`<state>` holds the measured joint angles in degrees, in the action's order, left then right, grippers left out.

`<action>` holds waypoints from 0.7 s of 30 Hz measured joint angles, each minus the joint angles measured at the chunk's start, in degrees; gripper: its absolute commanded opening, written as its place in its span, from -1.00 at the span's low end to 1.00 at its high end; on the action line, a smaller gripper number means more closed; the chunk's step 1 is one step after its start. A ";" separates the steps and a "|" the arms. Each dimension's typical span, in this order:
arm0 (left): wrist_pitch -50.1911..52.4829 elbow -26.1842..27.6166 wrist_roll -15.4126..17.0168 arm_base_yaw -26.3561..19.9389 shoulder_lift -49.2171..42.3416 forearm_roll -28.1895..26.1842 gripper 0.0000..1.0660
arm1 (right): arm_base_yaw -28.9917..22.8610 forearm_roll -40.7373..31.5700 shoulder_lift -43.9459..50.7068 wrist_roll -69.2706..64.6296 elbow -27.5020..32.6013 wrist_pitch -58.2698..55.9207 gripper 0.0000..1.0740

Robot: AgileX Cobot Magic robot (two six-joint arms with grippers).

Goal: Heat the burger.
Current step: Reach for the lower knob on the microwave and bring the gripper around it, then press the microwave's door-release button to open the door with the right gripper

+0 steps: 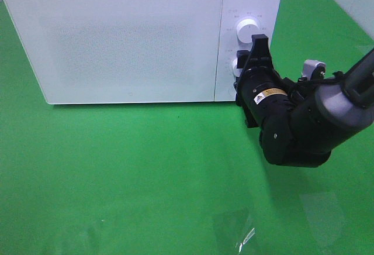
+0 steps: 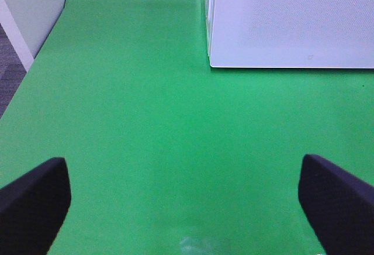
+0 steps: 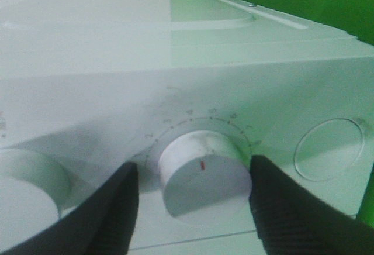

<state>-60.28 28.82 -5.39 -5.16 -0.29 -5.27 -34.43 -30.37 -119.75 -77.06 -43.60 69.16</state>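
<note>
**Right end effector [image 3: 194,170] at the lower dial [image 3: 204,186] of the microwave [image 1: 128,38].**
Nearest, the left end effector [image 2: 184,180] hung over the green worktop [image 1: 146,161], its jaws spread wide and empty. Farther on, the right end effector straddled the lower dial with jaws parted, a gap showing beside one finger [image 3: 120,208], clamping nothing. Behind, the white microwave's door was closed; the burger showed in no view.

Yellow warning-triangle label [image 1: 270,95] on right arm [image 1: 310,123], wording illegible, microwave dial numerals [image 3: 190,114] blurred
</note>
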 measured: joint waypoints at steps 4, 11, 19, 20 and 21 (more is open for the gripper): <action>0.00 0.00 0.00 0.00 0.00 0.00 0.83 | 0.00 2.18 0.52 0.63 0.86 0.00 0.36; 0.00 0.00 0.00 0.00 0.00 0.00 0.83 | -0.23 3.72 4.07 3.72 5.39 -3.09 0.42; 0.00 0.00 0.00 0.00 0.00 0.00 0.83 | -0.40 7.73 11.80 10.77 11.06 -9.74 0.42; 0.00 0.00 0.00 0.00 0.00 0.00 0.83 | -0.40 9.22 14.73 14.67 12.03 -13.35 0.42; 0.00 0.00 0.00 0.00 0.00 0.00 0.83 | -0.40 9.22 14.73 14.67 12.03 -13.35 0.42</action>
<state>-60.28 28.82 -5.39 -5.16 -0.29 -5.27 -34.84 -21.14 -105.02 -62.40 -31.57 55.81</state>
